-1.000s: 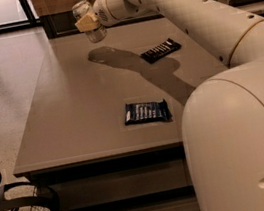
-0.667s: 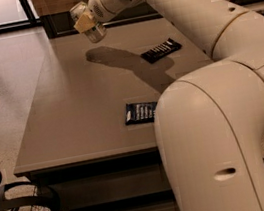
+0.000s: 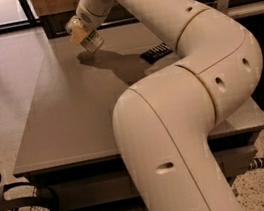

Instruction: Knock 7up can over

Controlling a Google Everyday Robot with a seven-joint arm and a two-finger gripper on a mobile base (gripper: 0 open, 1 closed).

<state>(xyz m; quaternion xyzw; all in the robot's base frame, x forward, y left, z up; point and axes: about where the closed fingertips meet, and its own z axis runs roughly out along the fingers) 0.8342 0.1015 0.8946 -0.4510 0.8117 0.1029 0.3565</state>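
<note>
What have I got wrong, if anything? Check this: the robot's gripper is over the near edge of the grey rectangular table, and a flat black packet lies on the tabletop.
One thing is wrong. The gripper is over the far left part of the grey rectangular table, not its near edge, as the camera view shows. The flat black packet does lie on the tabletop.

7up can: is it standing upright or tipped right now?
Tipped, it seems: the 7up can sits slanted at the gripper, near the table's far edge.
</note>
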